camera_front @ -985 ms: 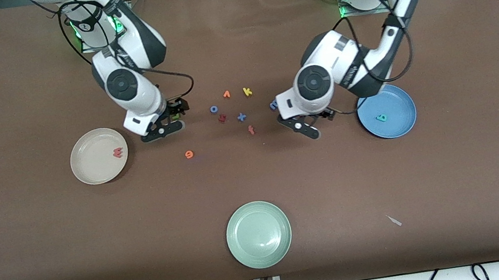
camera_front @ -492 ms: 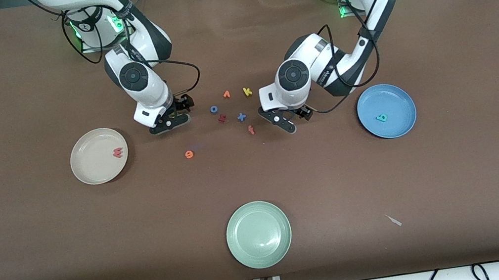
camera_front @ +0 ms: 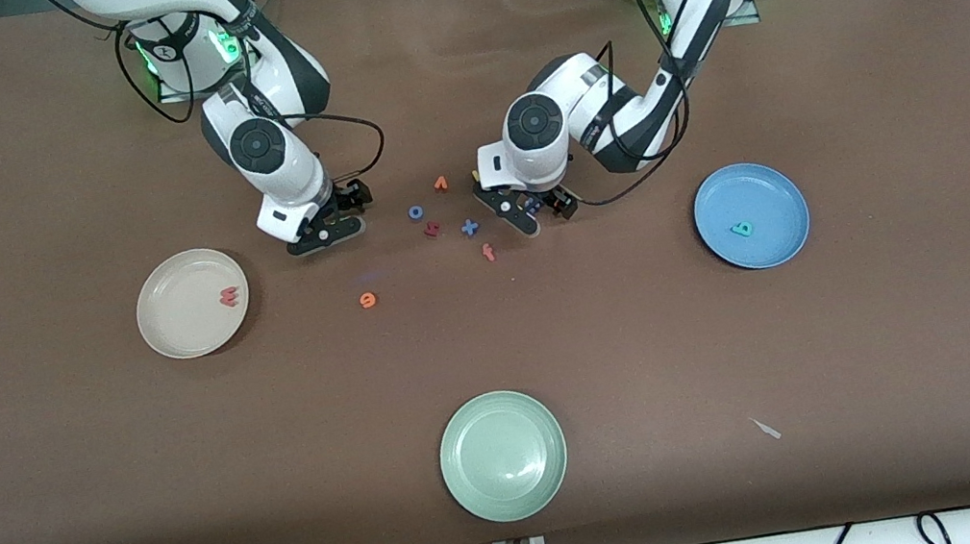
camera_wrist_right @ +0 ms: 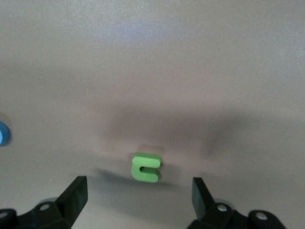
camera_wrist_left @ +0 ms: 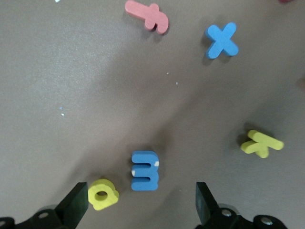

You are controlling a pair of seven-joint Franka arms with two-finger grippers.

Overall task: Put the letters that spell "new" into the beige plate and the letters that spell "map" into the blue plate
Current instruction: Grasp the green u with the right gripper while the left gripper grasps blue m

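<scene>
You had the left gripper (camera_wrist_left: 140, 205) spread wide over the light blue m (camera_wrist_left: 144, 170), low in its wrist frame, with the yellow looped letter (camera_wrist_left: 103, 194) beside it (no readable writing anywhere). The right gripper (camera_wrist_right: 138, 195) gaped over the green n (camera_wrist_right: 146, 167). The w (camera_front: 229, 297) lay in the beige plate (camera_front: 174, 326), the teal letter (camera_front: 741, 228) in the blue plate (camera_front: 770, 198).

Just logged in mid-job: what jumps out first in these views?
Both arms hang low over the letter cluster mid-table, jaws open: the left gripper brackets the blue m beside a yellow looped letter, and the right gripper lines up on the green n. The beige plate holds a red w; the blue plate holds a teal letter.
</scene>
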